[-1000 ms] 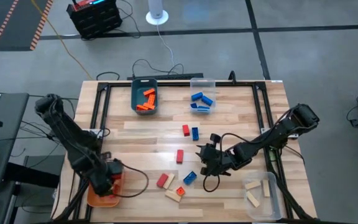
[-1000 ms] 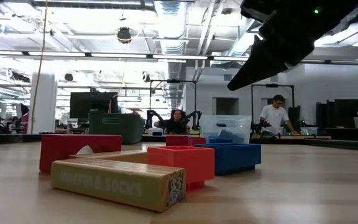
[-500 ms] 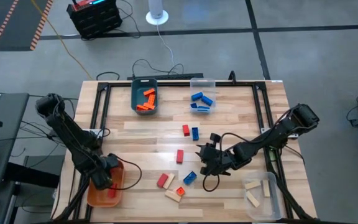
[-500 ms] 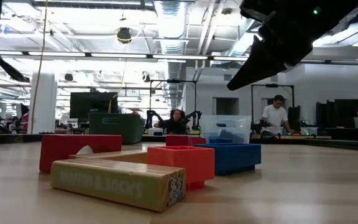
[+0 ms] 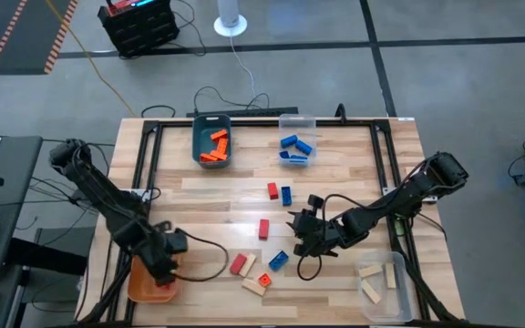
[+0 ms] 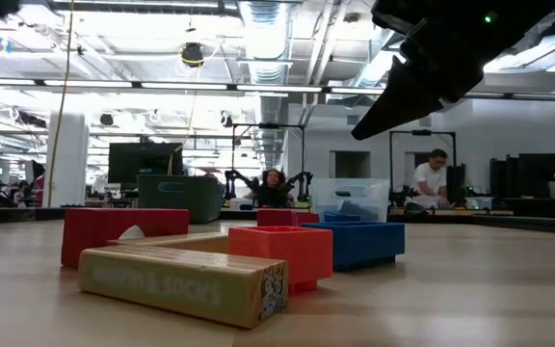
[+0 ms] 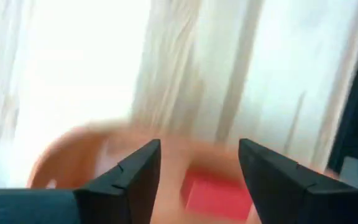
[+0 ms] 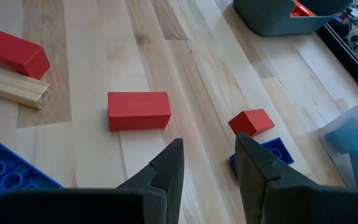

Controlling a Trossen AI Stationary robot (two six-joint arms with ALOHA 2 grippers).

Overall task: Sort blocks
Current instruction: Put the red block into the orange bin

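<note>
My left gripper (image 5: 166,262) hangs open over the right part of the orange bin (image 5: 140,286) at the table's near left. A red block (image 7: 213,196) lies in that bin below its fingers, clear of them. My right gripper (image 8: 209,163) is open above the table's middle (image 5: 303,235), pointing down at a slant with nothing between its fingers. Loose blocks lie flat on the wood: a red one (image 8: 138,111), a second red one (image 8: 252,121) beside a blue one (image 8: 277,152), and a near cluster (image 5: 258,271) of red, blue and pale wood.
A teal bin (image 5: 212,142) with orange blocks and a clear bin (image 5: 296,138) with blue blocks stand at the far edge. A clear bin (image 5: 381,279) with pale wood blocks sits at the near right. Cables trail from both arms. People work in the room behind.
My left gripper has swung a little toward the table's right edge, from over the orange bin's middle to its right part. A red block now shows lying in that bin, where the gripper covered it a second ago. The right arm has kept still.
</note>
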